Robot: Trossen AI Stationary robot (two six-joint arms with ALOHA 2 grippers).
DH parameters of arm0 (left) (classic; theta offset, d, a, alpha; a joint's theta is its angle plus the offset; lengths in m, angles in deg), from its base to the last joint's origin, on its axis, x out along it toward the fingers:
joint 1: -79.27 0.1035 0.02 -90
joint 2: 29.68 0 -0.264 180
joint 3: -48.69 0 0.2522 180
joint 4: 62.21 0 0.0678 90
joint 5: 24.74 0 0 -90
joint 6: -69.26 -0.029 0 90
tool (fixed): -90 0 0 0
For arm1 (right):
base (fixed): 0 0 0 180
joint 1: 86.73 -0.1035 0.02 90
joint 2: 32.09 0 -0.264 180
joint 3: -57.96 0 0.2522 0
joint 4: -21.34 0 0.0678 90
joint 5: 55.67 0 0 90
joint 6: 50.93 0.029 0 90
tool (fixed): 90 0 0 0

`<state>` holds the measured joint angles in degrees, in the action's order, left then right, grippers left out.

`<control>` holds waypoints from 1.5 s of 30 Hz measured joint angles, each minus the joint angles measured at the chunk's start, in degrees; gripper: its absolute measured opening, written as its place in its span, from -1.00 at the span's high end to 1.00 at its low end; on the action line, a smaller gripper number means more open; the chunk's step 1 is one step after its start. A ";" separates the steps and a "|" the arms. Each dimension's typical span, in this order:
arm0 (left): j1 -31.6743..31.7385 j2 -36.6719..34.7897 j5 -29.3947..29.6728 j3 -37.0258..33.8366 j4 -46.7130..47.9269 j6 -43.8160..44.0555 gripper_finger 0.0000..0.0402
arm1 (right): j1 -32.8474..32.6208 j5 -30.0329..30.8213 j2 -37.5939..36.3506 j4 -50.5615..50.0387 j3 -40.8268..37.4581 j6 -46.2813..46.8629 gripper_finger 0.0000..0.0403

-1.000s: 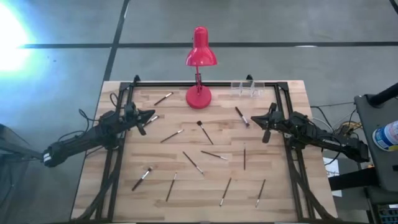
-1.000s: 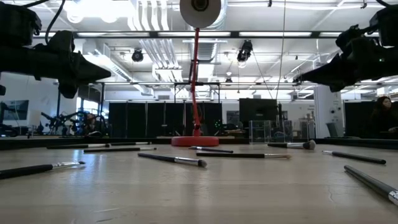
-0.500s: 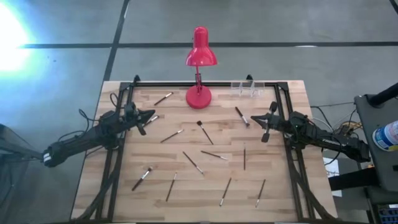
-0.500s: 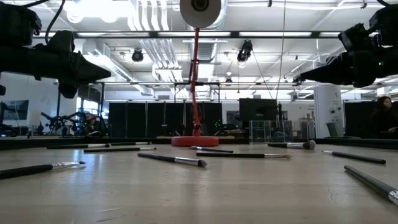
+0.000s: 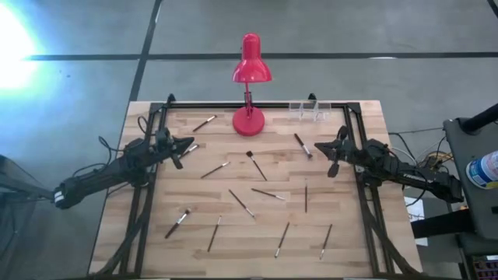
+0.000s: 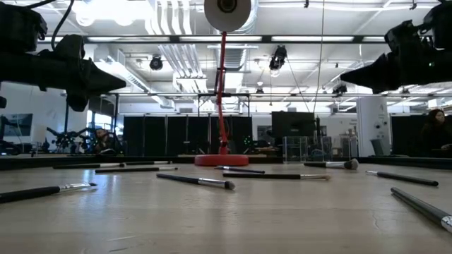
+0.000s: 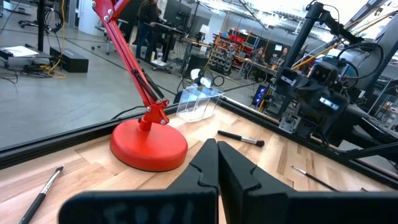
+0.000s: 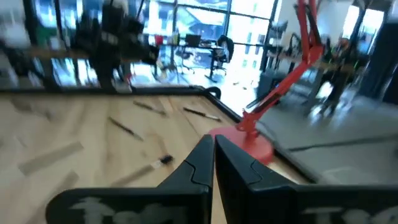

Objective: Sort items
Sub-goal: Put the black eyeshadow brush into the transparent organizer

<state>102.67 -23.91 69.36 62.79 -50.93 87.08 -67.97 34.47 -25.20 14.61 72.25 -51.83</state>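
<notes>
Several thin brushes lie flat and scattered on the wooden table [image 5: 350, 249], among them one [image 5: 302, 145] close to my right gripper, one [image 5: 189, 149] just beside my left gripper, and others [image 5: 241, 202] [image 5: 177, 222] [image 5: 325, 241] toward the near edge. My left gripper [image 5: 191, 145] [image 7: 217, 152] hangs shut and level above the table's left side, holding nothing. My right gripper [image 5: 317, 148] [image 8: 213, 143] hangs shut above the right side, also holding nothing. Both point toward the table's middle.
A red desk lamp stands with its base [image 5: 249, 122] at the table's far middle and its head [image 5: 250, 68] beyond the far edge. A clear plastic holder [image 5: 310, 111] sits at the far right. A black frame rail [image 5: 148, 194] runs along each side.
My right gripper has tipped its fingertips upward a little and sits slightly higher in the low view, still shut. The brushes have not moved.
</notes>
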 joint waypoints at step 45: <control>0.02 0.01 0.00 0.00 0.02 0.00 1.00 | -25.69 20.00 34.63 5.18 6.96 33.23 0.96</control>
<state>102.69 -23.90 69.36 62.79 -50.91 87.08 -93.66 54.47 9.42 19.79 79.22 -18.60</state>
